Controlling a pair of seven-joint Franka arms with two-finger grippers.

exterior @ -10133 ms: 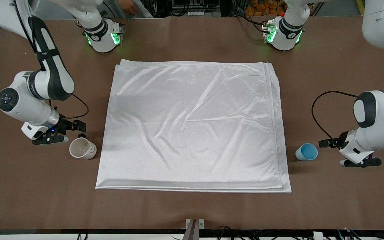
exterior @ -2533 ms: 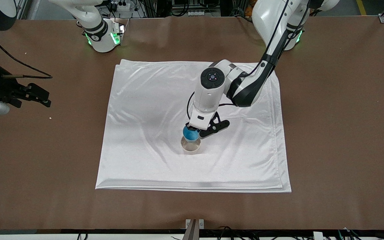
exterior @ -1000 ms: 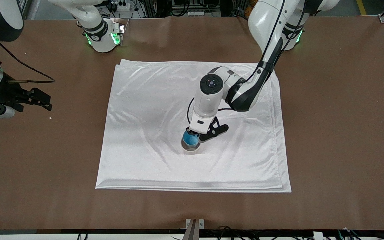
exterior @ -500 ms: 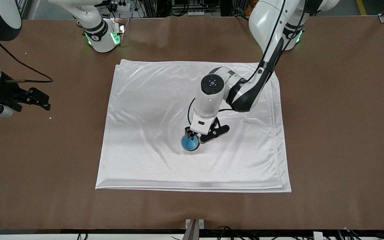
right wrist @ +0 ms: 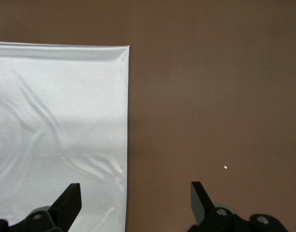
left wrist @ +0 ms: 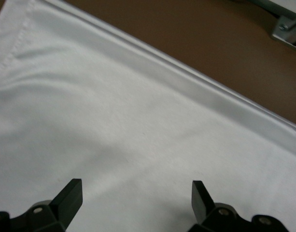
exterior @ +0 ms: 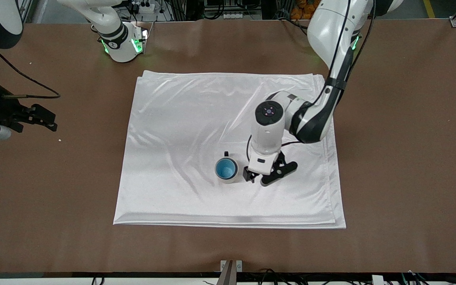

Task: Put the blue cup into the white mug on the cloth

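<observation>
The blue cup sits inside the white mug, which stands upright on the cloth near its middle; the mug's small dark handle points toward the robots. My left gripper is open and empty, low over the cloth beside the mug toward the left arm's end. In the left wrist view its fingers frame only bare cloth. My right gripper is open and empty over bare table at the right arm's end. The right wrist view shows the cloth's edge.
The brown table surrounds the cloth on all sides. A small white crumb lies on the table near the right gripper. The two arm bases stand along the table's edge farthest from the front camera.
The left gripper let go of the blue cup, now seated in the mug, and moved away toward the left arm's end of the cloth. The right arm moved up.
</observation>
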